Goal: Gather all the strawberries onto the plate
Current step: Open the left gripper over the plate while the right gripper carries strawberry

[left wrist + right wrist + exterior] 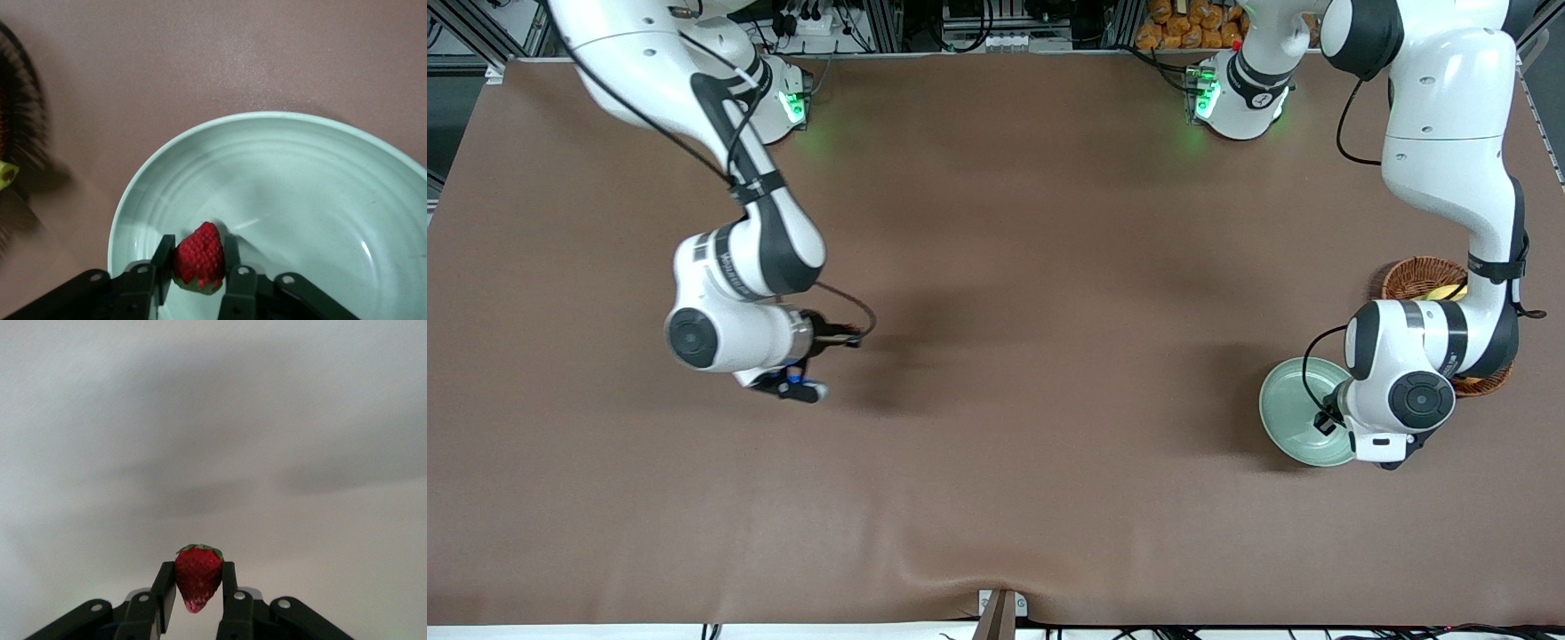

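**Strawberries: one in each gripper, plate at left arm's end**

Strawberries seen: two. One strawberry (199, 257) sat pinched between the left gripper's (198, 267) fingers (163, 257), tip pointing away from the wrist, directly over the inside of the plate (320, 200), close to its rim. Whether the berry touched the plate surface could not be told. Plate (1294, 409) lay on the brown table (1049, 267) near the edge at the left arm's end, partly covered in the front view by the left arm's wrist. Wicker basket (1418, 276) stood just beside the plate, farther from the front camera, mostly hidden by the left arm.

Second strawberry (197, 577) was clamped in the right gripper (197, 590), green cap away from the wrist, tip toward it. Right gripper (805, 387) hung over bare tablecloth toward the right arm's end of the table, well apart from the plate. Its fingers (229, 583) pressed both sides of the berry.

No third strawberry in view in any picture.
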You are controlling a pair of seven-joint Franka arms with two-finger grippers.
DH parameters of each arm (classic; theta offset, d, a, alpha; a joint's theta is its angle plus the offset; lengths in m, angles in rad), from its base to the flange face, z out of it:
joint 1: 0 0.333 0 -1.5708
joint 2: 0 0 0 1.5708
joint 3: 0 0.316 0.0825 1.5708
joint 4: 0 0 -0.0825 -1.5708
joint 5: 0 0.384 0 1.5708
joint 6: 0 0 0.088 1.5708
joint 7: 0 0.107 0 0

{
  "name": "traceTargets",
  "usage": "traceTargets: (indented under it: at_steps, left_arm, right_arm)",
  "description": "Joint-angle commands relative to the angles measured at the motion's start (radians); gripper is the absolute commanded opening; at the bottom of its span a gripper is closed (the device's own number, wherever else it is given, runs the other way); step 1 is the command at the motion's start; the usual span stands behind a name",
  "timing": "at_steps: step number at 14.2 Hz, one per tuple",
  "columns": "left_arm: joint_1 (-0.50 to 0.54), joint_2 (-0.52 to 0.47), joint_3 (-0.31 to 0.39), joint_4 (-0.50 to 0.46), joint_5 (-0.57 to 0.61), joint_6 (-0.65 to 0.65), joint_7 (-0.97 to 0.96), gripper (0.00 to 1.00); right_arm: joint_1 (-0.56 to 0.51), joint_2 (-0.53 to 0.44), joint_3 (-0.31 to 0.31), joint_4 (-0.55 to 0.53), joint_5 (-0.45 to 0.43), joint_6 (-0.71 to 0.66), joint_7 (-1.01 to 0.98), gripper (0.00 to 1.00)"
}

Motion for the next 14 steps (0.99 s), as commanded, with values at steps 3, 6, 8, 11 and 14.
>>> traceTargets:
  at_steps: [3, 6, 8, 11, 14]
  left_arm:
    - [-0.015, -0.069, -0.008, -0.017, 0.028, -0.019, 0.037, 1.0]
    - [-0.091, -0.131, -0.04, -0.018, 0.025, -0.022, 0.022, 1.0]
    - [-0.147, -0.149, -0.085, -0.014, 0.015, -0.063, -0.002, 1.0]
    - [-0.176, -0.157, -0.178, -0.012, 0.012, -0.082, -0.036, 1.0]
    - [-0.173, -0.155, -0.26, -0.014, 0.01, -0.082, -0.047, 1.0]
  right_arm:
    - [0.121, 0.05, -0.006, 0.008, 0.143, 0.1, 0.096, 0.0]
    - [0.21, 0.11, -0.006, 0.026, 0.146, 0.131, 0.182, 0.0]
    - [0.256, 0.139, -0.006, 0.034, 0.176, 0.18, 0.228, 0.0]
    - [0.298, 0.171, -0.006, 0.036, 0.27, 0.256, 0.24, 0.0]
    - [0.319, 0.2, -0.006, 0.036, 0.27, 0.274, 0.239, 0.01]
